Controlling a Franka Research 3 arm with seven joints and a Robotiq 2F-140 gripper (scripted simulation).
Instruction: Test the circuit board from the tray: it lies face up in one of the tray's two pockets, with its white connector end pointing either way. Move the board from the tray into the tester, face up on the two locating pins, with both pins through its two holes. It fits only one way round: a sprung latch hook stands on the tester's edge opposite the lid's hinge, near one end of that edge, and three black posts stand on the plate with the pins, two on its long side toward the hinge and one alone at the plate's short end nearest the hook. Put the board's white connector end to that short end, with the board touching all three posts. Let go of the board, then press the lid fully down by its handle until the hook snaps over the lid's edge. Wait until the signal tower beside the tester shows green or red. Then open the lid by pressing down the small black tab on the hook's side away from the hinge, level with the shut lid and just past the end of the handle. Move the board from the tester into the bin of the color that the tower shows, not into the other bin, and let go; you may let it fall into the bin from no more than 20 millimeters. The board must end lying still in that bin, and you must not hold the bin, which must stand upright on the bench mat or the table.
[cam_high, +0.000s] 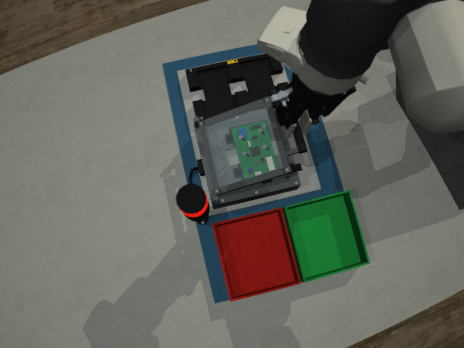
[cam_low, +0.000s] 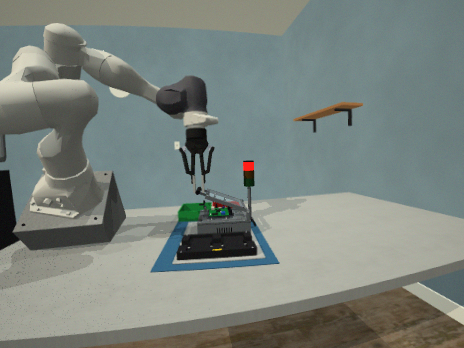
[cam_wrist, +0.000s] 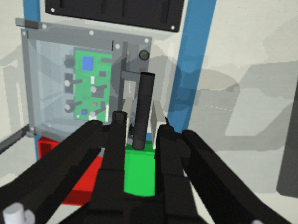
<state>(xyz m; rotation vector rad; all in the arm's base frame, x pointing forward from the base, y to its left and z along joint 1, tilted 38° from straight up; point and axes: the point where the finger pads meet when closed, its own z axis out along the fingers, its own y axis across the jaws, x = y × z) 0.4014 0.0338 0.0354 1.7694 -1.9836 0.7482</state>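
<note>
The green circuit board (cam_high: 254, 150) lies face up in the tester (cam_high: 247, 155), under the clear lid (cam_low: 222, 196). The lid stands partly raised, with its handle side up. In the wrist view the board (cam_wrist: 91, 82) shows through the lid. The signal tower (cam_low: 248, 172) beside the tester shows red; it also shows in the top view (cam_high: 192, 202). My gripper (cam_low: 199, 186) hangs over the lid's handle side. Its fingers stand a little apart, one on each side of the black handle bar (cam_wrist: 142, 107), without clamping it.
The empty black tray (cam_high: 232, 82) lies behind the tester. The red bin (cam_high: 256, 252) and the green bin (cam_high: 327, 236) stand side by side in front of it, on the blue-edged mat. The arm's base stands at the table's left in the exterior view.
</note>
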